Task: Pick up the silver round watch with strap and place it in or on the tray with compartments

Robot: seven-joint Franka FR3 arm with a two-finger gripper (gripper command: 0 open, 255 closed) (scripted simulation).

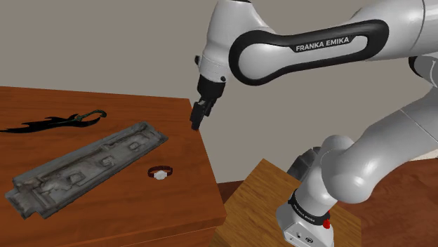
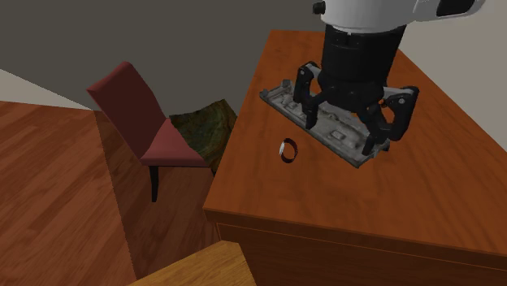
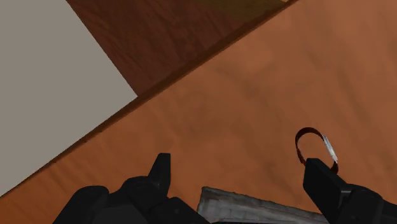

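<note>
The watch is a small round silver face on a dark red strap, lying on the brown wooden table just beside the near end of the tray. The tray is a long grey slab with several shallow compartments. My black gripper hangs open above the table's edge, well above the watch and touching nothing. From the second exterior view the open gripper covers part of the tray, with the watch beside it. Through the wrist camera the watch lies just past one fingertip, and a tray corner shows between the fingers.
A black curved object lies at the table's far side beyond the tray. A red chair stands on the wooden floor off the table's end. The wooden stand sits close beside the table.
</note>
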